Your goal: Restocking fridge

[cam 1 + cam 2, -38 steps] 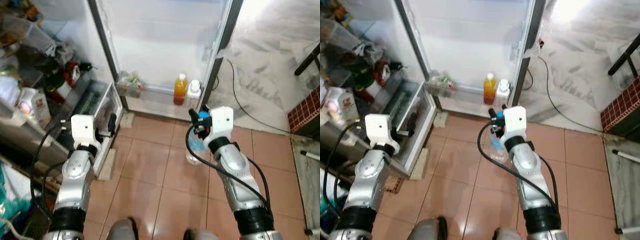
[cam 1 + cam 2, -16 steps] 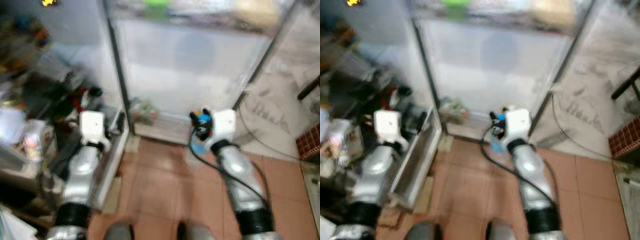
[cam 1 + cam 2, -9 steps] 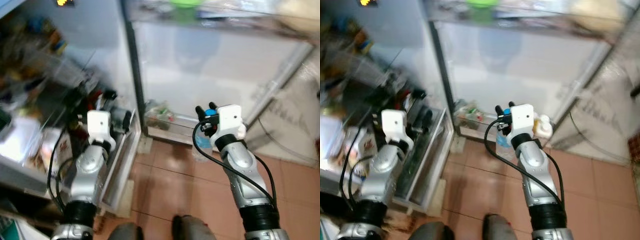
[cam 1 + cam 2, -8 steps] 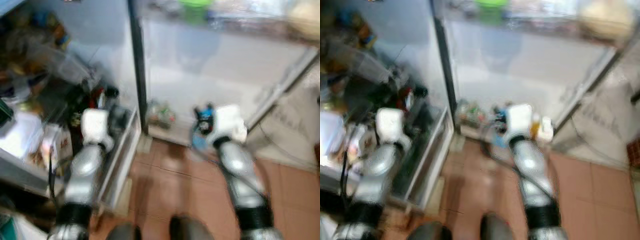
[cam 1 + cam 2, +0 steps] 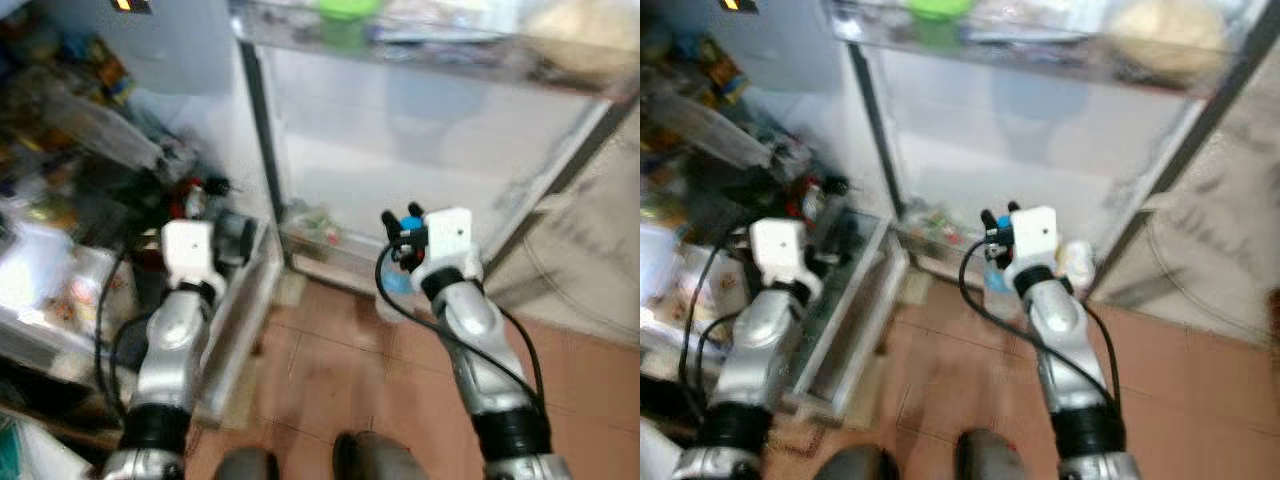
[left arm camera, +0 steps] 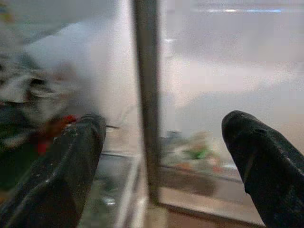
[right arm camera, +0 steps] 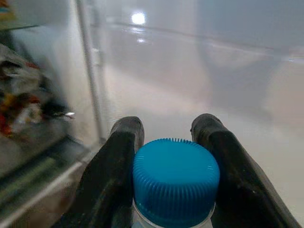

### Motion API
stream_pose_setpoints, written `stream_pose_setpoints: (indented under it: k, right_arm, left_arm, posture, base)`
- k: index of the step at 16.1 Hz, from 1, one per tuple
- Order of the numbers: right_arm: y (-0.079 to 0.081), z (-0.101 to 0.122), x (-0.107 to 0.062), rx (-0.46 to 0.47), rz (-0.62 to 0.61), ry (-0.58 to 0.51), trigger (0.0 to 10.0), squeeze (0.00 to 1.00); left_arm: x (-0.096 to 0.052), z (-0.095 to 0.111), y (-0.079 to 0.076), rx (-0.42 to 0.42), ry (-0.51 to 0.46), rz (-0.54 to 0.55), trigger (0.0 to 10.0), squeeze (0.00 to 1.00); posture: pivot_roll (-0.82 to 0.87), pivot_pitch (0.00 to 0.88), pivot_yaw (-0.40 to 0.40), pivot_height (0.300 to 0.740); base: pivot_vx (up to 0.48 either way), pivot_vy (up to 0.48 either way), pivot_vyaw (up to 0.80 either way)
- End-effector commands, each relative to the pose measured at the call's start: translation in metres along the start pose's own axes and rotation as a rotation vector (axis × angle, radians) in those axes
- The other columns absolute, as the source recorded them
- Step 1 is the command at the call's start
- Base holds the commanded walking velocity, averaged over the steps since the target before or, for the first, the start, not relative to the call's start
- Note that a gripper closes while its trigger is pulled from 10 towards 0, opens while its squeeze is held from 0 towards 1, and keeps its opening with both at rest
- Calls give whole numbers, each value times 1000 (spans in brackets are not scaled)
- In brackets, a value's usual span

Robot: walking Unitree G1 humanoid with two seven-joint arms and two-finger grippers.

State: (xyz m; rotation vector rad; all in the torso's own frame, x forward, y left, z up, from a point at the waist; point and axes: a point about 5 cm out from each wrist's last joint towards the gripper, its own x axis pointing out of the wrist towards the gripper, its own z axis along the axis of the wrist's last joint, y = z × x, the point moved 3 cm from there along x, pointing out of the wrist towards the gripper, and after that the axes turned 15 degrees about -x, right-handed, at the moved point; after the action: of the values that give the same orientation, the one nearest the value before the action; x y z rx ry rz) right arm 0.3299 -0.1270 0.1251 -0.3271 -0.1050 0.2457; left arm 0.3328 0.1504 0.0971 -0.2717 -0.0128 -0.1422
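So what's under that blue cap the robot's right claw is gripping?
The right gripper is closed around a blue cap. Below it a clear bottle hangs over the tiled floor. Its neck is hidden by the fingers, and its contents can't be made out.

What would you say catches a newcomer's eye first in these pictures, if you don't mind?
Most striking is the blue-capped bottle clamped between the right gripper's black fingers, held up before the open fridge door. Next comes the door's top shelf, where a green item sits at the left end. The left gripper hangs open near the crowded fridge interior on the robot's left.
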Motion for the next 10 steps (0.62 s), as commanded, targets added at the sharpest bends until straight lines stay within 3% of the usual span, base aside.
stream_pose_setpoints:
  k: [1, 5, 10]
  right_arm:
    - [0, 6, 2, 2, -3, -23, 10000, 0]
    - [2, 5, 1, 9, 0, -22, 10000, 0]
    - [3, 5, 1, 13, 6, -24, 10000, 0]
  left_arm:
    - [-2, 2, 10, 7, -1, 37, 10000, 0]
    - [-4, 3, 18, 25, 3, 51, 10000, 0]
    - [-2, 6, 18, 20, -17, 54, 10000, 0]
  posture:
    - [-26, 105, 17, 740]
    - [-22, 106, 18, 740]
    - [-25, 107, 17, 740]
  base:
    - [0, 0, 0]
    - [0, 0, 0]
    - [413, 0, 0]
